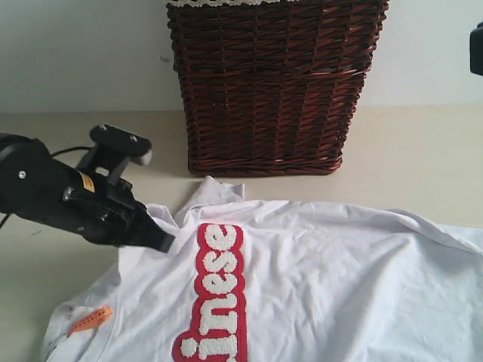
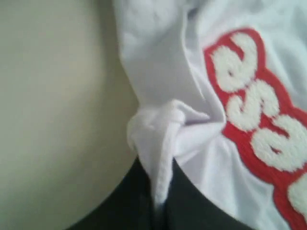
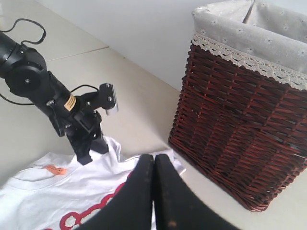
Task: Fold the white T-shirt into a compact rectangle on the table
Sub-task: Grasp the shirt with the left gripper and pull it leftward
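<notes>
The white T-shirt (image 1: 317,279) lies spread on the table (image 1: 407,151), in front of the wicker basket (image 1: 272,90) that stands near the table's back edge. The left gripper (image 1: 162,241) pinches a bunched fold at the shirt's edge. The right gripper (image 3: 153,165) hangs above, its fingers pressed together on nothing.

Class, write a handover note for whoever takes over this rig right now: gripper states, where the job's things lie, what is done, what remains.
Left gripper: shut on a bunched edge of the white cotton T-shirt with red-outlined letters.
Right gripper: shut, empty, above the shirt.
Shirt: spread lettering-up on the pale beige table, in front of the dark brown wicker basket.
Done: edge gripped.
To do: every fold; none is visible yet.
</notes>
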### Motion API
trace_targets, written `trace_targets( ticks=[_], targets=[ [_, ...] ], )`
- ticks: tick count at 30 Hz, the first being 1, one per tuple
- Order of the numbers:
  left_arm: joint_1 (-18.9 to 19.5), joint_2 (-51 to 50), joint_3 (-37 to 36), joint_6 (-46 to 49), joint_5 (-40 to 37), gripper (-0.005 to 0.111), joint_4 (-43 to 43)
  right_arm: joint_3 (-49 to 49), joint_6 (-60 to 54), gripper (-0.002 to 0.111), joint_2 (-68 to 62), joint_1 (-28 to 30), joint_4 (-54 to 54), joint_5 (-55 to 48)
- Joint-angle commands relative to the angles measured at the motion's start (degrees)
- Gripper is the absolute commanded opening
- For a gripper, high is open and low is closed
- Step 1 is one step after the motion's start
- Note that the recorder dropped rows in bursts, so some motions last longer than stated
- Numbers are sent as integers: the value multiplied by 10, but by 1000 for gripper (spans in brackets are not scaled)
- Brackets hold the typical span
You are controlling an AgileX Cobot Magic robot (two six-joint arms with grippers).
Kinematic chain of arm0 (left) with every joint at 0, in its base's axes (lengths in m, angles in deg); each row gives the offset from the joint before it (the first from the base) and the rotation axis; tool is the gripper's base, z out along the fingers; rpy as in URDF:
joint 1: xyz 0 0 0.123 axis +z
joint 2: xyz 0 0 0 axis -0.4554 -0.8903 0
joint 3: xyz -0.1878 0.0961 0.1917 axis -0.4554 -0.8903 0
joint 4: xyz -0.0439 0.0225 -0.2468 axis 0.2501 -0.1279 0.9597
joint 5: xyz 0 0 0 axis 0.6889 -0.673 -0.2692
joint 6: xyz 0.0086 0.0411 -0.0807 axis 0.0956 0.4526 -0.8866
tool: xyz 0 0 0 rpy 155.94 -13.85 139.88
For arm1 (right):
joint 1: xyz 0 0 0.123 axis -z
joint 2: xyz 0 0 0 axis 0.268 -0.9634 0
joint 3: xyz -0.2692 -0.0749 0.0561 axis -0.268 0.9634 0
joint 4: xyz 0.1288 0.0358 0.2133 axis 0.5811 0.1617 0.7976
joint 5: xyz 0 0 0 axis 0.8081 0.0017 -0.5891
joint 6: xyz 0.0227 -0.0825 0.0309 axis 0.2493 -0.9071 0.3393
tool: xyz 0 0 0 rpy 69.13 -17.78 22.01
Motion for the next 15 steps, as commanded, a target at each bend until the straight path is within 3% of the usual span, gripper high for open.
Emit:
trace_targets(
  ticks=[1,6,12,15],
  targets=[
    [61,12,-1,6,77,0,-26,3,-1,0,0,3,-4,0],
    [104,12,-1,15,131,0,-29,3,-1,0,0,3,-4,0],
    [105,12,-1,73,196,0,-29,3,-1,0,0,3,-4,0],
    [112,12,3,75,207,7,-29,3,-1,0,0,3,-4,0]
  ],
)
